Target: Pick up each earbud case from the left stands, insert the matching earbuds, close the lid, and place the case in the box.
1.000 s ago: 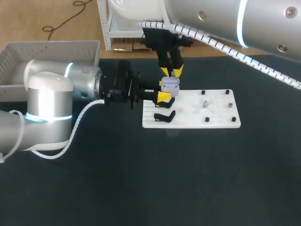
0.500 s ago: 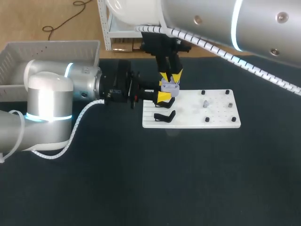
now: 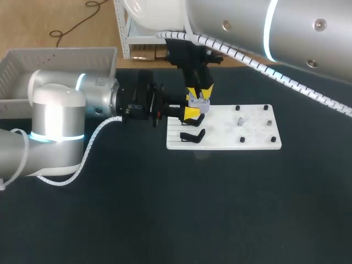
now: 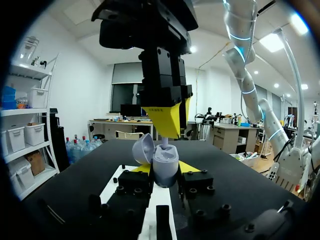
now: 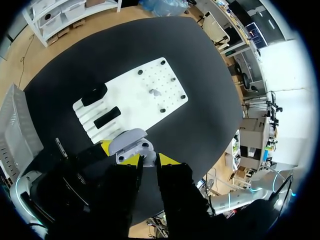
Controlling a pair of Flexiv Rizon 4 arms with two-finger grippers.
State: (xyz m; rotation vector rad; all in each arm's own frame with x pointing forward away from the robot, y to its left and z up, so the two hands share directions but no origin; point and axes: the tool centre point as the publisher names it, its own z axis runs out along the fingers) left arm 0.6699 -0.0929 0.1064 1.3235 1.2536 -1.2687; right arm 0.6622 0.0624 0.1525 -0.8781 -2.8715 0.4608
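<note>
Lilac open case (image 3: 199,104), clamped by the left gripper (image 4: 165,170), awaits the earbud (image 4: 164,143) pinched directly above it by the right gripper (image 3: 200,92); next, seat it squarely.

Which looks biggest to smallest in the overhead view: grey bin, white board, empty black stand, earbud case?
Grey bin and white board: alike, bin partly hidden, so unranked.
Empty black stand and earbud case: both small, too alike to rank.

— What sort of place is shown?
— A robotics lab is indicated. A black table (image 3: 165,220) is flanked by a left arm (image 3: 55,118) and a right arm (image 3: 247,27), and a white pegged fixture board (image 3: 253,137) is laid on it.
</note>
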